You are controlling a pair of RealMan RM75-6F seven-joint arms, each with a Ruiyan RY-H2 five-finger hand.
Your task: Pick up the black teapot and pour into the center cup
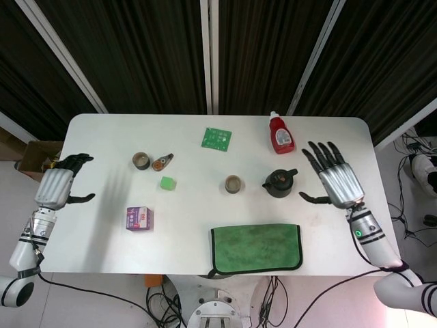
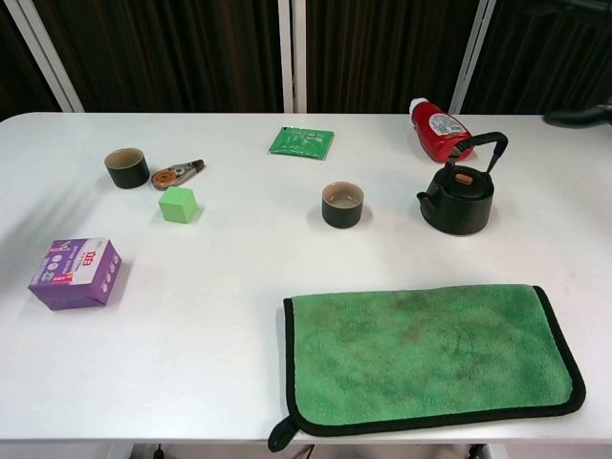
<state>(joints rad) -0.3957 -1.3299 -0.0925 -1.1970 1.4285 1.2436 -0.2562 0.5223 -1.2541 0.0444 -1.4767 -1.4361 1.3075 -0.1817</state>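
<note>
Here the right hand (image 1: 332, 178) is spread wide and flat, holding nothing, just right of the black teapot (image 1: 279, 182), which stands upright beside the center cup (image 1: 233, 184). The left hand (image 1: 57, 187) hovers empty at the table's (image 1: 102, 232) left edge, fingers loosely apart. The chest view shows neither hand clearly.

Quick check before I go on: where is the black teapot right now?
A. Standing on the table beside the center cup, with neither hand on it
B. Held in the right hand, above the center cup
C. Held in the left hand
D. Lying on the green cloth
A. The black teapot stands upright on the table to the right of the center cup, while the right hand is spread open off to its side and the left hand is at the far table edge.
</note>
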